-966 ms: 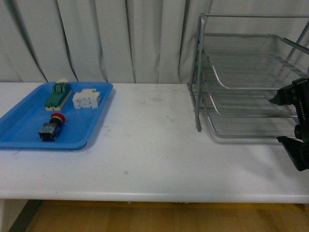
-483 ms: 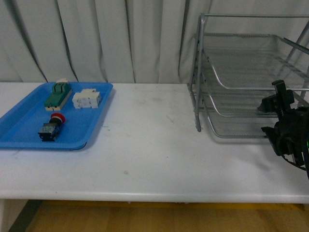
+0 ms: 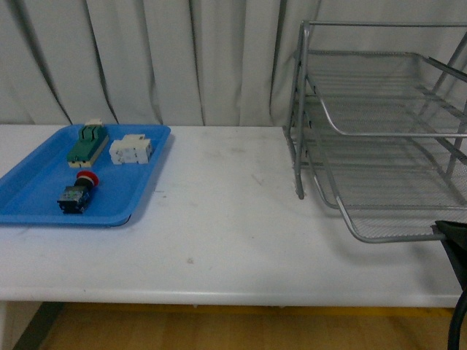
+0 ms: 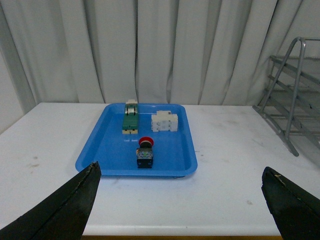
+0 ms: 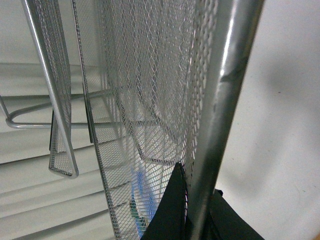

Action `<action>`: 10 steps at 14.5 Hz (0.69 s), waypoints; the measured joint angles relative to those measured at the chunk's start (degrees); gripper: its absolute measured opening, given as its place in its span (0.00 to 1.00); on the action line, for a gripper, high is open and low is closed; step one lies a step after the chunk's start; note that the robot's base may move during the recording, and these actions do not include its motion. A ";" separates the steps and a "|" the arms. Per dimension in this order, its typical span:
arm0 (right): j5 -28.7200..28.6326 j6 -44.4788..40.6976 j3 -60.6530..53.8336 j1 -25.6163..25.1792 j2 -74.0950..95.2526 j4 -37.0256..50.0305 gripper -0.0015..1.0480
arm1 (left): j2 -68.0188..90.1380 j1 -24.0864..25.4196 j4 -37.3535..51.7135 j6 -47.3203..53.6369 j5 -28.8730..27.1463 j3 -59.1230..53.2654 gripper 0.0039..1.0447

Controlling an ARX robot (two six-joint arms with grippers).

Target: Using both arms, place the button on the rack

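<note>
At the left of the front view, your button (image 3: 78,191) is lying on its side in the blue tray (image 3: 29,191), red cap pointing toward the curtain (image 3: 146,58), just in front of the green and beige component (image 3: 87,144) and the white terminal block (image 3: 131,149). Your left gripper (image 4: 180,170) is hovering over the worktop (image 3: 233,219) facing that tray, its fingers (image 4: 65,210) spread wide with nothing between them. At the right, the rack (image 3: 379,109) is standing with its middle tray sticking out further forward than the other two. Your right gripper (image 5: 199,220) is clamping that rack's silver rim tube, one black finger pressing on each side.
</note>
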 joint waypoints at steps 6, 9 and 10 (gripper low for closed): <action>-0.74 -9.94 -4.09 -0.81 -5.68 -0.39 0.55 | 0.00 -0.02 0.00 0.00 0.00 0.00 0.94; -0.15 -16.02 -11.54 0.00 -14.99 -6.01 0.90 | 0.00 0.00 0.00 0.00 0.00 0.00 0.94; 3.58 -22.29 -17.27 4.00 -27.12 -15.89 0.93 | 0.00 0.00 0.00 0.00 0.00 0.00 0.94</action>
